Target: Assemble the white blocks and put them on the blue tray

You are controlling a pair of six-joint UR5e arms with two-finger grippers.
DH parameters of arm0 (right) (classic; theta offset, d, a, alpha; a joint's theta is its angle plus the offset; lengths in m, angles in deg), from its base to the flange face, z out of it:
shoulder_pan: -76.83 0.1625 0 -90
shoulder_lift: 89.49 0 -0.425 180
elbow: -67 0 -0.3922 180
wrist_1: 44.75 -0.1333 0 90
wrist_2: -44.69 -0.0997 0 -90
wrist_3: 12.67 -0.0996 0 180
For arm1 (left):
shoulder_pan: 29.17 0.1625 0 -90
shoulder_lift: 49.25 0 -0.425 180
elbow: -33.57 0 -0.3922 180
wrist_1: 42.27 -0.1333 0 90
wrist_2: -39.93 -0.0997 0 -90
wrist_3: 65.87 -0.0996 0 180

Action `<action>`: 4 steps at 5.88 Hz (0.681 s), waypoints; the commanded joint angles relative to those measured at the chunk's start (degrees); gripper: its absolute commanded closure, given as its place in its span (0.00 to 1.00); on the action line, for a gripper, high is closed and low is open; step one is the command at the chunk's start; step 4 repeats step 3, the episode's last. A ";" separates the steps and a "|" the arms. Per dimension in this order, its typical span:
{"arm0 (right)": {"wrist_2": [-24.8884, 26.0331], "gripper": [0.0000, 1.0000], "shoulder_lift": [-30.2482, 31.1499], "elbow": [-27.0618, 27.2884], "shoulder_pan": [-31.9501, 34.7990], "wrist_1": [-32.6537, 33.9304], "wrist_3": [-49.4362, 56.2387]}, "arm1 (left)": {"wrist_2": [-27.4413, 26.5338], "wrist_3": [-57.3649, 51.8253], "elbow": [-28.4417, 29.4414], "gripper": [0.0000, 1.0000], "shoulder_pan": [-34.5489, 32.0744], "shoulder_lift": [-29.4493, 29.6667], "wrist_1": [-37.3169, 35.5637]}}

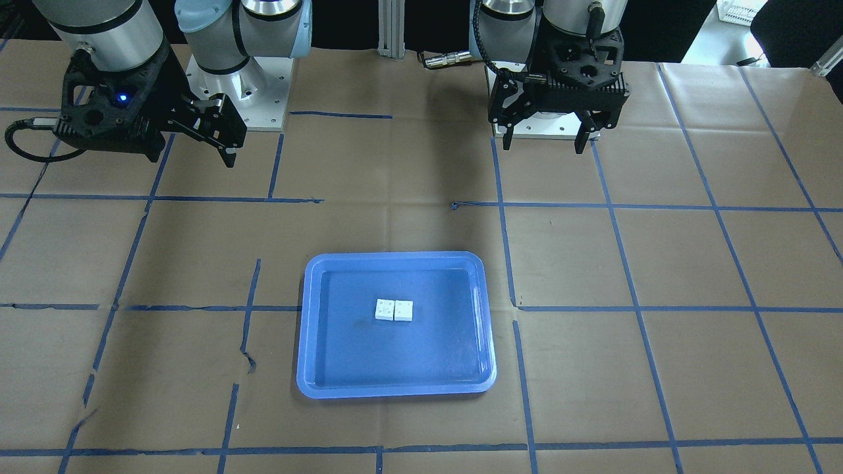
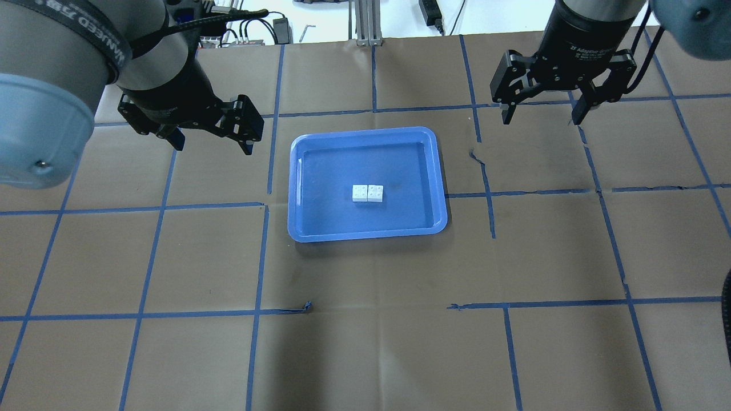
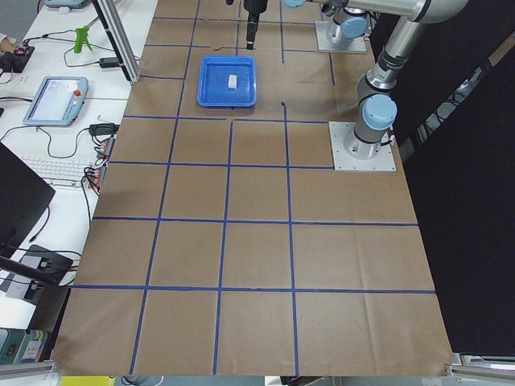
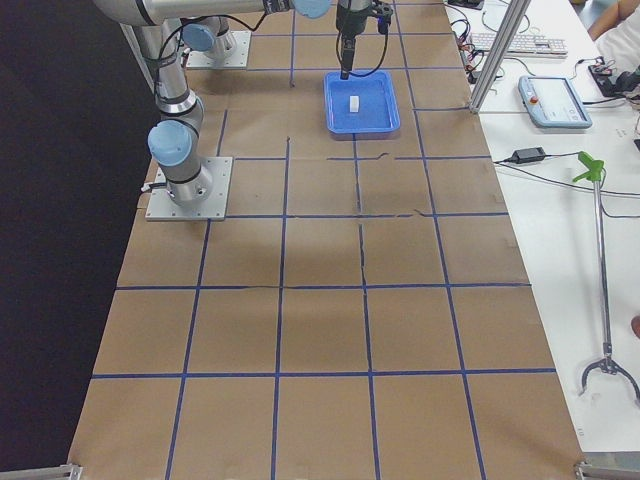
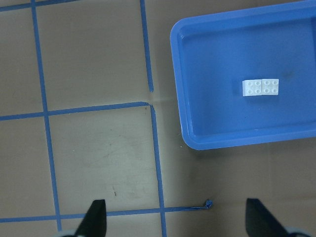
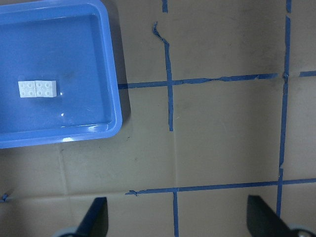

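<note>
The two white blocks (image 1: 394,310) sit side by side, touching, studs up, in the middle of the blue tray (image 1: 395,390). They also show in the overhead view (image 2: 368,193) on the tray (image 2: 368,235). My left gripper (image 2: 212,142) hangs open and empty above the table to the left of the tray. My right gripper (image 2: 541,117) hangs open and empty to the tray's far right. The left wrist view shows the blocks (image 5: 260,87) in the tray (image 5: 237,143) beyond the open gripper (image 5: 178,219). The right wrist view shows the blocks (image 6: 37,89) far from its open gripper (image 6: 178,219).
Brown paper with a grid of blue tape lines (image 2: 475,155) covers the table (image 2: 377,319). Torn tape ends lie near the tray. The arm bases (image 1: 240,99) stand at the robot's edge. Monitors, cables and a keyboard lie beyond the table's far edge (image 3: 56,169).
</note>
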 commanded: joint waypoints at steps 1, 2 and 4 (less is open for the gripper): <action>0.07 0.00 0.06 0.04 0.06 0.23 -0.11 | 0.03 0.07 -0.08 0.01 0.18 0.09 -0.59; 0.07 0.00 0.06 0.13 0.06 0.23 -0.19 | -0.14 -0.02 -0.08 0.01 0.10 -0.17 -0.25; 0.07 0.00 0.15 0.13 -0.03 0.14 -0.19 | -0.15 0.07 0.01 0.01 0.10 -0.34 -0.07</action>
